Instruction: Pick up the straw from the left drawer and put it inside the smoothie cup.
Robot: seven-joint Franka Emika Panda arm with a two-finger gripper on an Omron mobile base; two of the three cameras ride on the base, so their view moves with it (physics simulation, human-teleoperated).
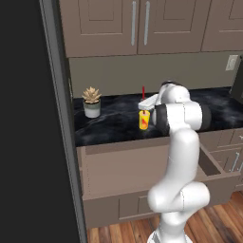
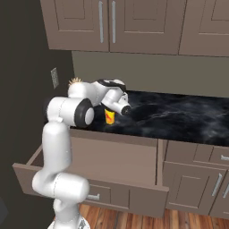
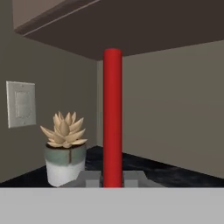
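Above the smoothie cup (image 1: 144, 119), which stood on the dark tabletop (image 1: 114, 123) not far from its front edge, the tool (image 3: 112, 178) was closed on the straw (image 3: 112, 118), its two fingertips pinching the red stick near the lower end. The straw stood upright, and in the left base view its top rose over the white hand just above the cup. The pickup therefore looked done: the left drawer (image 1: 142, 173), below the cup, hung pulled out with its flat interior bare where it showed. What remained, as a judgement, was the placing itself: lowering the straw into the cup's mouth and letting go. Whether the straw's lower end had already entered the cup could not be told, since the hand hid that part in both base views. To the left of the cup in the left base view sat a potted succulent (image 1: 91, 102), well apart from it and out of the way of the descent.
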